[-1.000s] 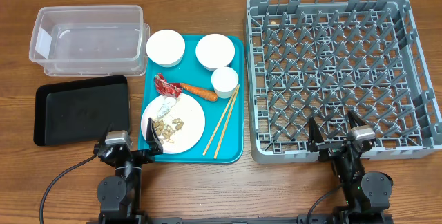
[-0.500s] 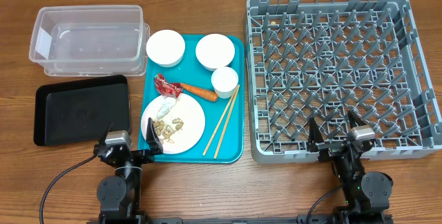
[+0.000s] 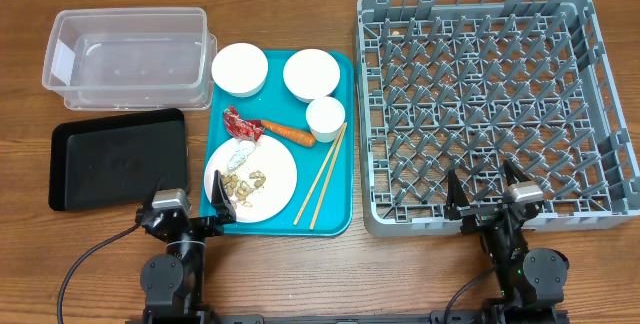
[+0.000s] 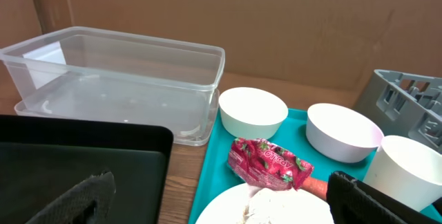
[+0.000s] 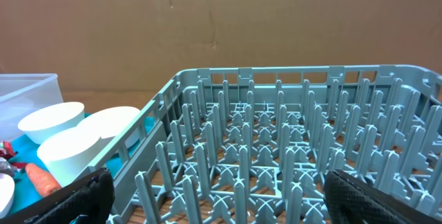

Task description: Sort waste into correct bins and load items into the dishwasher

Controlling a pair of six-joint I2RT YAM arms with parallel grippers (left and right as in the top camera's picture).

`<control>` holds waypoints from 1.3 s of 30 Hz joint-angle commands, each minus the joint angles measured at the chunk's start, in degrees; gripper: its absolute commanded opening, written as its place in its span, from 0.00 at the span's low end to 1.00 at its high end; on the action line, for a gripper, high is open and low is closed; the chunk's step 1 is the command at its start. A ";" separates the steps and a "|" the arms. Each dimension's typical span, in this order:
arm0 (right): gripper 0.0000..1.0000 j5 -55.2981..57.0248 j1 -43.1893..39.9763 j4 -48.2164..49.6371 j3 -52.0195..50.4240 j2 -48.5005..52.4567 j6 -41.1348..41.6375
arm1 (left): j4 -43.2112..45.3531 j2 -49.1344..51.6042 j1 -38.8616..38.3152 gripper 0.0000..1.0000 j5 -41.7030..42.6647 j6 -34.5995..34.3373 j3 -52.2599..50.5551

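Crumpled red wrapper (image 4: 271,162) lies on teal tray (image 4: 213,172), near clear tub (image 4: 117,79).

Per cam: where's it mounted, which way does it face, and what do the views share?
Overhead: fixed above the table, looking straight down on clear tub, black tray, teal tray and dish rack; left fingers and right fingers show at the near edge, open.
Left wrist: low, facing across to the clear tub, red wrapper and white bowls; own fingers in the bottom corners.
Right wrist: low, facing across the dish rack's pegs; own fingers in the bottom corners.
Shared: both wrist views catch the white bowls and cup.
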 commanded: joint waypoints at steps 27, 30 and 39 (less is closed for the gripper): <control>1.00 -0.72 -0.04 -38.03 41.16 28.35 10.47 | -40.24 37.92 -0.37 1.00 8.68 2.16 46.36; 1.00 -0.46 -0.15 -46.84 49.83 38.84 10.43 | -49.79 48.65 -0.37 1.00 9.44 3.10 56.17; 1.00 1.88 -0.15 -63.01 69.77 65.31 8.35 | -61.33 74.49 -0.37 1.00 9.66 1.97 73.61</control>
